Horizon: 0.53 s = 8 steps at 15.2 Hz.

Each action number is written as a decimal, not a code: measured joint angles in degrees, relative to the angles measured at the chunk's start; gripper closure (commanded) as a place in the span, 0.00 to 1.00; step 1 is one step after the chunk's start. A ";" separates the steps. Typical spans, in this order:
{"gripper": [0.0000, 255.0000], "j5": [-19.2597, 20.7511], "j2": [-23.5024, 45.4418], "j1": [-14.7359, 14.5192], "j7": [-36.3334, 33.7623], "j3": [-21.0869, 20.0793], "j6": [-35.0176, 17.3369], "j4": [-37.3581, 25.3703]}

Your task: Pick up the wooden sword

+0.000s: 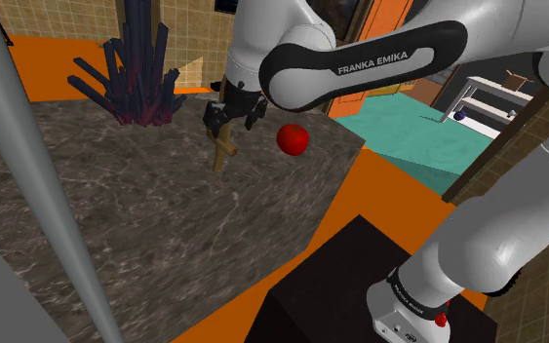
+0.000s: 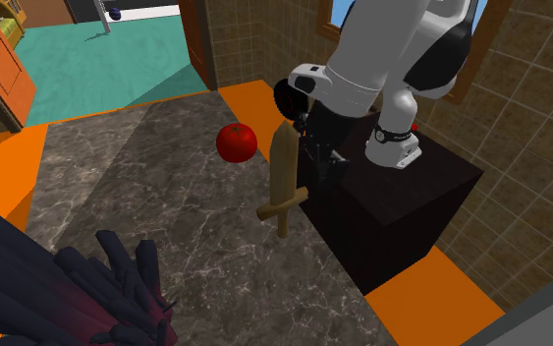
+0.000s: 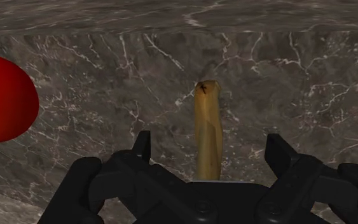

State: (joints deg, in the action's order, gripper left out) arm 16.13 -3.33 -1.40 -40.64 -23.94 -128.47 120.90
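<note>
Probably light and stiff, that tan wooden sword (image 2: 284, 177); best pinched across flat blade. Black hand (image 1: 231, 115) open, not clamped.

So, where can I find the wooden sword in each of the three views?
Shoulder view: sword upper middle, just left of the red apple.
Second exterior view: sword at centre, right of the red apple.
Wrist view: sword upright, red apple well off to its side.
Shared landmark: the red apple.
</note>
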 measured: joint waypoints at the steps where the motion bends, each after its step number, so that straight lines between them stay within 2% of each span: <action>1: 0.00 0.47 0.52 -0.03 -0.56 -0.10 -0.67 0.28; 4: 0.00 1.45 1.45 0.05 -1.53 -0.12 -2.52 1.38; 5: 1.00 1.64 1.66 0.06 -1.69 -0.12 -2.83 1.52; 8: 1.00 1.82 1.82 0.08 -1.85 -0.12 -3.11 1.61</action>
State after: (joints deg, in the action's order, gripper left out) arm 17.95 -1.51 -1.32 -42.50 -24.05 -131.58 122.50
